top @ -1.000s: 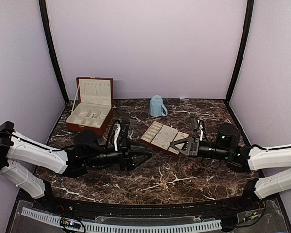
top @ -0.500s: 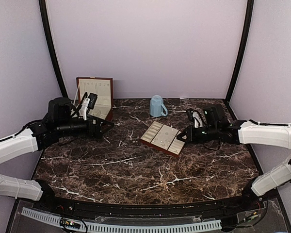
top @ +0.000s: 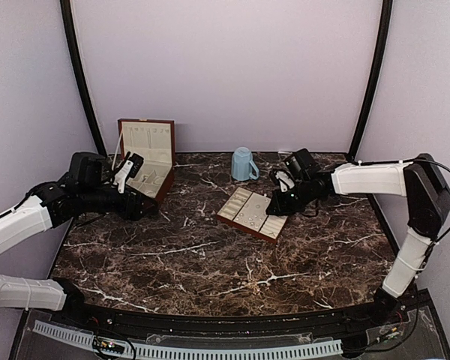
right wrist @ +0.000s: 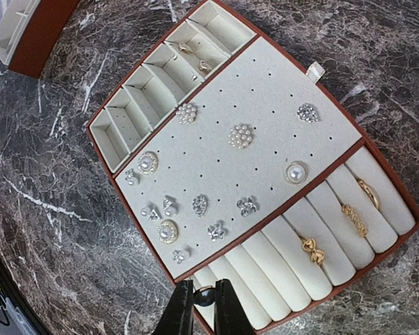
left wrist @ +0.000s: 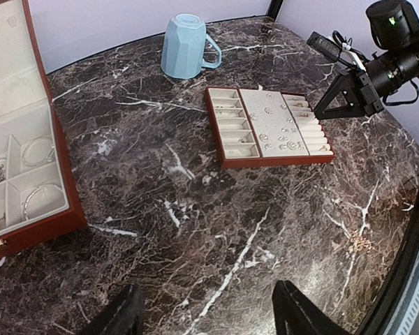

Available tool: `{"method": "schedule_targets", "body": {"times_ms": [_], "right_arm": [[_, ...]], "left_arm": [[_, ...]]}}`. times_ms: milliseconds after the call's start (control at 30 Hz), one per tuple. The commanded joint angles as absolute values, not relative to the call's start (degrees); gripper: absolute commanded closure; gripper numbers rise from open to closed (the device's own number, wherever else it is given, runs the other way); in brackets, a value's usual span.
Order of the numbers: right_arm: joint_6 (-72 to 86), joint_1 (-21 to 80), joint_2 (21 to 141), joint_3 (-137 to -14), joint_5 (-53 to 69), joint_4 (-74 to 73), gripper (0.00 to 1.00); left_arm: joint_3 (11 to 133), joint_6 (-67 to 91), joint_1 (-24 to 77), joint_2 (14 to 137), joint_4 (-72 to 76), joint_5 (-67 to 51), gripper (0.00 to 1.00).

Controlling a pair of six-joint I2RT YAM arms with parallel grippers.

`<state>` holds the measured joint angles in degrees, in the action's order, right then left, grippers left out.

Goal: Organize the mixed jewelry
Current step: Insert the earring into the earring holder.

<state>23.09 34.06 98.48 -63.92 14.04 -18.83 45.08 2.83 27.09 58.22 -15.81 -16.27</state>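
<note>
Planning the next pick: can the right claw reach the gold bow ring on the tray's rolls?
Probably yes: the right claw hovers near the gold bow ring, nothing between, but it pinches a small ring.

- One light-blue faceted mug (top: 243,163)
- One flat cream-lined, brown-edged tray (left wrist: 279,162)
- One reddish-brown wooden box (left wrist: 42,230)
- Thirteen pale silvery studs (right wrist: 240,136) on the tray's perforated pad
- Three gold rings (right wrist: 311,251) in the roll slots
- One small ring (right wrist: 206,292) pinched in right gripper (right wrist: 204,301)

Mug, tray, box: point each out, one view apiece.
Mug (top: 241,165): top view, on its side wall.
Tray (right wrist: 265,85): right wrist view, bare patch of the centre pad.
Box (left wrist: 38,234): left wrist view, red front wall.
</note>
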Motion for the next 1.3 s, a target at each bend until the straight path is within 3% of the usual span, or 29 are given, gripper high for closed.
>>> {"method": "schedule_targets", "body": {"times_ms": [0, 1267], "right_arm": [[20.0, 33.7, 102.1, -69.1, 12.8, -23.1, 0.91], [13.9, 36.8, 119.0, -92.0, 3.6, -38.5, 0.91]], "left_arm": [[45.1, -1.7, 26.6, 57.1, -18.6, -13.8, 0.34], [45.1, -2.3, 26.6, 58.4, -18.8, -16.1, 0.34]]}}
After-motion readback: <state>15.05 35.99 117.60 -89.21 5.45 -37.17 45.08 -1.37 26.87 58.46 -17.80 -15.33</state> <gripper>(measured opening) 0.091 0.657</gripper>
